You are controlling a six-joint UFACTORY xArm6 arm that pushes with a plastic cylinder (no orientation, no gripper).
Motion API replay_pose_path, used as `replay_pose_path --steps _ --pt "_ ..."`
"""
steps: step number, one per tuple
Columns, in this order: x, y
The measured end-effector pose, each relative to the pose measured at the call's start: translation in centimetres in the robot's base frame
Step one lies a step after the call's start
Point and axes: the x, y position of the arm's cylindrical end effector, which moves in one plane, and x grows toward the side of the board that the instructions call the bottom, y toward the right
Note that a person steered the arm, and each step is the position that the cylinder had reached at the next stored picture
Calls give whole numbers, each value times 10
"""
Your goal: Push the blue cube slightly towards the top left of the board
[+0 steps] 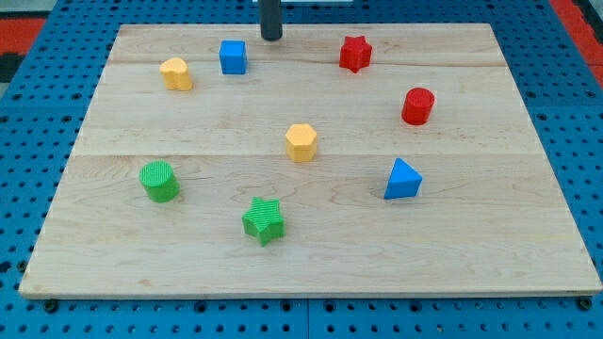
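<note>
My tip (271,38) sits near the view's top edge of the wooden board (311,254), which lies on the blue perforated desk (575,122). There is no gripper on this arm, only the dark rod, so nothing is held and nothing opens or closes. The blue cube (233,56) is just to the view's left of my tip and a little lower, close but not touching. Farther left of it is a yellow block (176,73), shape unclear. To the view's right of my tip stands the red star (355,54), and beyond it, lower, the red cylinder (417,105). Well below my tip are the yellow hexagonal block (301,142), the blue triangular block (402,180), the green star (264,220) and the green cylinder (159,181). I can read no writing or labels anywhere.
</note>
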Motion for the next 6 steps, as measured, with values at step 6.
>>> replay_pose_path --steps 6 --pt "100 -27"
